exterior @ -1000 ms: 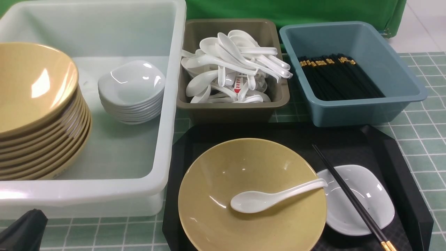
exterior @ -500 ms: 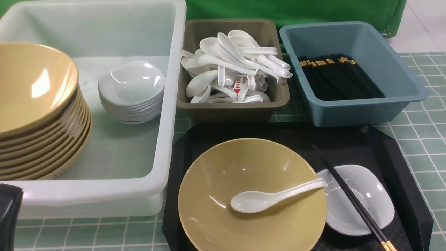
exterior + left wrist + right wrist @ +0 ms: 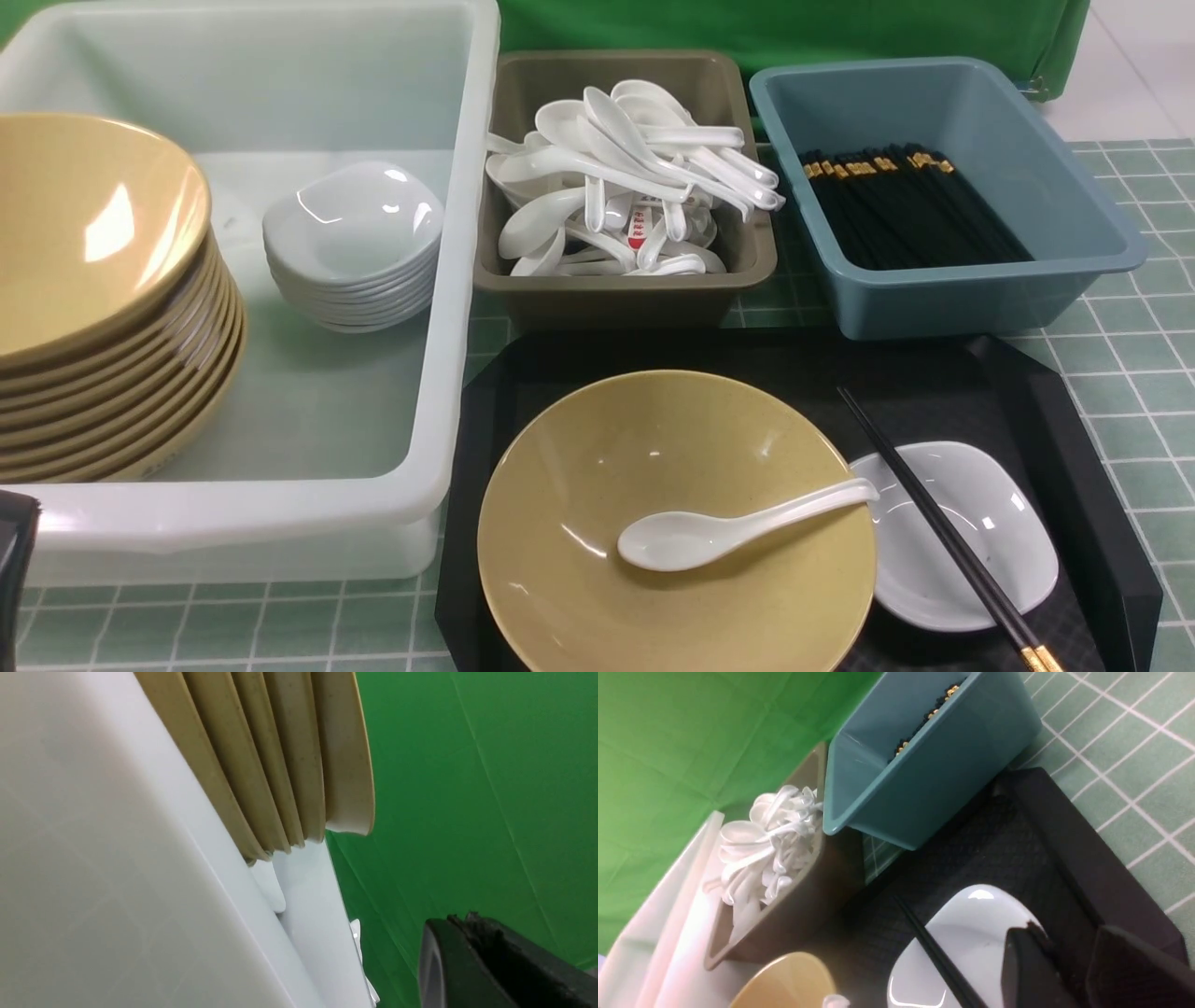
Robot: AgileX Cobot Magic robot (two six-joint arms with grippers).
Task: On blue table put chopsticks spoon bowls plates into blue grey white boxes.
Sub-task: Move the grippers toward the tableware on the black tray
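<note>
White box (image 3: 457, 280): bowl stack (image 3: 93, 280), plate stack (image 3: 350, 243), bare floor nearside. Grey box (image 3: 616, 289): spoons (image 3: 635, 177). Blue box (image 3: 980, 299): chopsticks (image 3: 906, 210). Tray (image 3: 1074, 420): spoon (image 3: 709, 534) in bowl (image 3: 607, 439), chopstick pair (image 3: 934, 532) across plate (image 3: 990, 523). Right gripper (image 3: 1066, 935) on near side of plate, parted, empty. Left gripper (image 3: 13, 560) beside white box's near rim; shut, empty.

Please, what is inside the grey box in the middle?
The grey box holds a loose heap of white spoons, a few reaching over its rim. Its floor, and anything under the heap, is covered.
</note>
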